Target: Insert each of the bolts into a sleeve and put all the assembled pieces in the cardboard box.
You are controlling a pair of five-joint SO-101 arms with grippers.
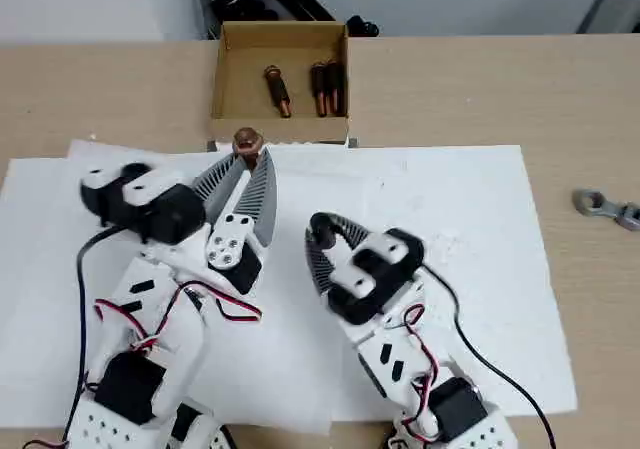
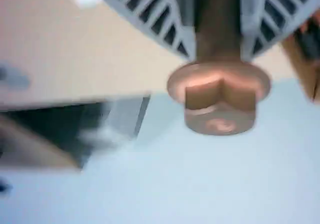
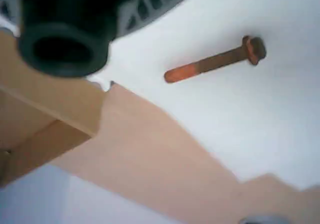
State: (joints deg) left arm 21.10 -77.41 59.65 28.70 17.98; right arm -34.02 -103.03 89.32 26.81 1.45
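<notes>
Left hand (image 1: pixel 248 157) is clenched on a bolt (image 2: pixel 220 102). It grips the shank, with the flanged head poking out past the fingertips, just short of the cardboard box (image 1: pixel 280 127). Right hand (image 1: pixel 326 231) is clamped on a black sleeve (image 3: pixel 62 48), apart from the left hand, off to its right and further back from the box. My read is that the step in hand is mating bolt to sleeve. To do it well I'd bring the two axes collinear before closing the gap, then feed slowly and let the sleeve's mouth guide the shank. With the head leading, I suspect the bolt needs turning or a regrip so the plain end goes in first. I can't tell how much shank sticks out behind the fingers. The high view gives me the gap between the hands and the assembled pieces (image 1: pixel 322 89) already lying in the box. The left wrist view gives the grip on the shank up close. The right wrist view gives the sleeve's open bore, plus a second bolt (image 3: pixel 212 63) lying loose on the white paper (image 1: pixel 450 229) beyond that hand.
</notes>
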